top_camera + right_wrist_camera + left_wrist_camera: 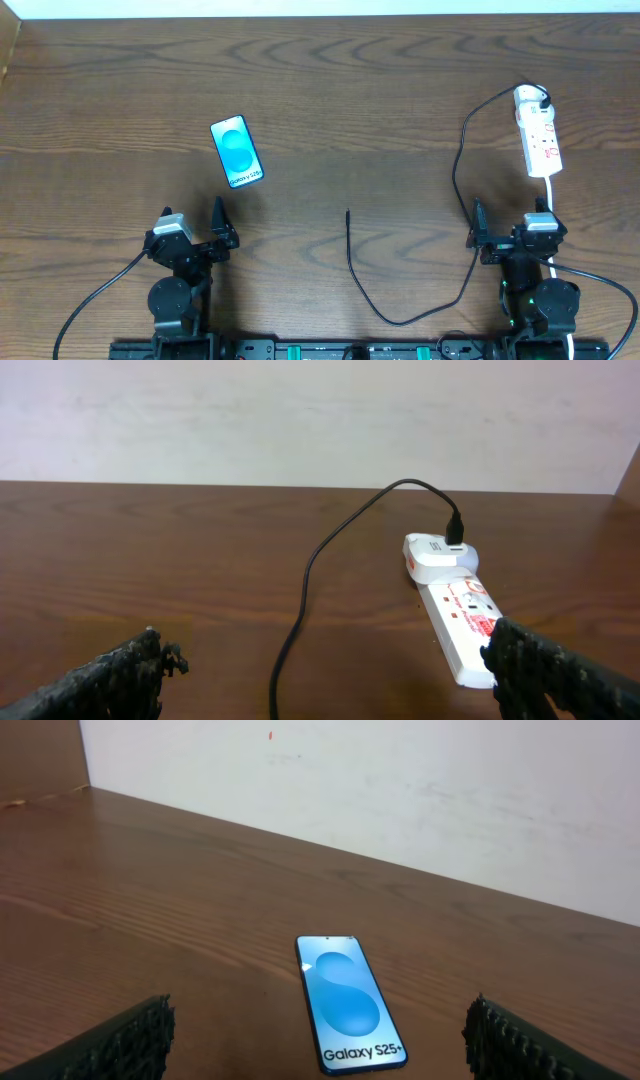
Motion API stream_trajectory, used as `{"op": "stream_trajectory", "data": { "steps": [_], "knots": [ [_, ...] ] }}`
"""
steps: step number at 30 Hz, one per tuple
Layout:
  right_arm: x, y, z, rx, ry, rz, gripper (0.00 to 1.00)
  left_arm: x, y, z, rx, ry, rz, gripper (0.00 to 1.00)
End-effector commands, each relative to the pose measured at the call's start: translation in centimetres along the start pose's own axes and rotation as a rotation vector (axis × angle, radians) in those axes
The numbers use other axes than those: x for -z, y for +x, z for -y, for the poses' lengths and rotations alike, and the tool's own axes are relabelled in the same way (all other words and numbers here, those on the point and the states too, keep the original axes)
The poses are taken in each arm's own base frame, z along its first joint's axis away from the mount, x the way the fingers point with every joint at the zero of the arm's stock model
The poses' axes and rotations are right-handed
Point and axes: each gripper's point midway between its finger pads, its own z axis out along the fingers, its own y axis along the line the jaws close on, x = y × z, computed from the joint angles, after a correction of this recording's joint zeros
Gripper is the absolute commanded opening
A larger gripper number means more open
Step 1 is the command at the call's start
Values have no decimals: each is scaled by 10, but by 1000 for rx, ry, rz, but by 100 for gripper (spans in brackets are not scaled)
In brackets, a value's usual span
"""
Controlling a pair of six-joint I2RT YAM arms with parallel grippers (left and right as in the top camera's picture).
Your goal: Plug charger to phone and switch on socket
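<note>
Seemingly barely begun: left gripper [193, 224] and right gripper [510, 228] gape wide, empty; the thin black charger cable [349, 240] lies on the wooden bench [350, 100], its tip well apart from the slim blue-screened phone [237, 152], white socket strip [538, 140] untouched.

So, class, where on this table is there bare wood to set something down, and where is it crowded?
Bare: the far band along the back edge, and the wide middle between the phone and the right-hand loop of the charger cable. Crowded: the right side, where power strip, white cord and cable bunch.
</note>
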Motion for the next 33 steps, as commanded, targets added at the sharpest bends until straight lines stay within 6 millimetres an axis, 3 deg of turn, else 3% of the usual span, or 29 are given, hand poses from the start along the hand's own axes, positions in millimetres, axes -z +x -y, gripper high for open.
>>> {"op": "stream_trajectory", "data": {
  "steps": [1,20,33],
  "knots": [
    [0,1,1,-6,7,1,99,-1,16,-6,-21,-24,-47,92],
    [0,1,1,-6,7,1,99,-1,17,-6,-22,-25,-52,92],
    [0,1,1,-6,7,1,99,5,17,10,43,57,-112,92]
  ]
}}
